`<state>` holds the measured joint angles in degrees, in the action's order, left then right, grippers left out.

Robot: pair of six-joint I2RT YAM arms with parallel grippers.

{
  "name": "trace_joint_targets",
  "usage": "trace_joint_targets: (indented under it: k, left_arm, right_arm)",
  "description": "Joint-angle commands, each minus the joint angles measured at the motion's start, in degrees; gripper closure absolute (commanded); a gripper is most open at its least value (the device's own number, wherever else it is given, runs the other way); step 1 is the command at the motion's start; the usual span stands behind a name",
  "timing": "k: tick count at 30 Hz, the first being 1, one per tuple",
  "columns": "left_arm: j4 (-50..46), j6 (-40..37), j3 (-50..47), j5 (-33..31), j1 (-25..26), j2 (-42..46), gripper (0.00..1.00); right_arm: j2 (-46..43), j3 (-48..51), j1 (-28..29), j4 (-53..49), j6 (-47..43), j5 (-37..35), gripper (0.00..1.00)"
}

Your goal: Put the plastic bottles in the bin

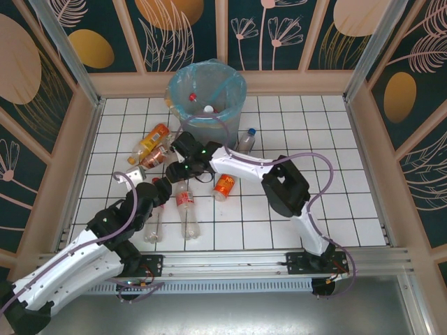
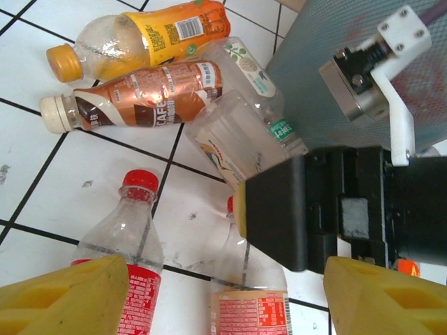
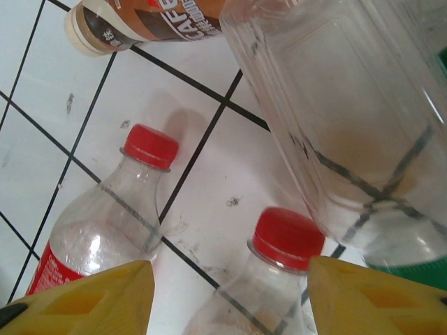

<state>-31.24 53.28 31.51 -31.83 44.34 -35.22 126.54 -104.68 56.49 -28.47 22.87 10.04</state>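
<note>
- the bin (image 1: 236,105) stands at the far middle of the white tiled table (image 1: 335,174). a red cap (image 1: 193,96) and a white cap (image 1: 208,109) lie inside its blue liner.
- the plastic bottles lie scattered near and left of the bin: an orange bottle (image 2: 140,35), a brown coffee bottle (image 2: 140,98) touching it, and a clear ribbed bottle (image 2: 244,132) beside their right ends.
- two red-capped bottles (image 2: 133,230) lie side by side, nearer than that pile.
- a short orange bottle (image 1: 225,186) lies under the right forearm. a blue-capped bottle (image 1: 246,139) rests just right of the bin.
- left gripper (image 2: 227,300): yellow fingers spread wide, nothing between them, above the red-capped pair.
- right gripper (image 3: 230,300): fingers apart and empty, above the same pair, with the clear ribbed bottle close at its upper right.
- in the left wrist view the right gripper's black body blocks the way between the left gripper and the bin wall.
- the top view gives the bin's inside. the wrist views give labels and caps.
</note>
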Motion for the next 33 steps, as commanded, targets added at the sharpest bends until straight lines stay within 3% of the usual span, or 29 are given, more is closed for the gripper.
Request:
trace_joint_targets:
  k: [1, 16, 24, 33]
  left_arm:
    - [0.23, -0.61, -0.04, -1.79, -0.31, -0.07, 0.25]
    - [-0.25, -3.32, 1.88, -7.05, -0.33, 2.35, 0.25]
    - [-1.05, -3.23, 2.08, -9.29, -0.34, 4.99, 0.25]
    - [-1.17, -3.44, 1.81, -9.60, -0.33, 6.13, 0.24]
  right_arm:
    - [4.07, -4.55, 0.31, -6.80, 0.86, -2.76, 0.40]
    - [6.74, -13.68, 3.50, -16.17, 0.42, -10.66, 0.41]
    - [6.71, -11.55, 4.33, -15.75, 1.68, -11.89, 0.48]
    - [9.55, -12.10, 4.54, -16.12, 2.53, -13.46, 0.46]
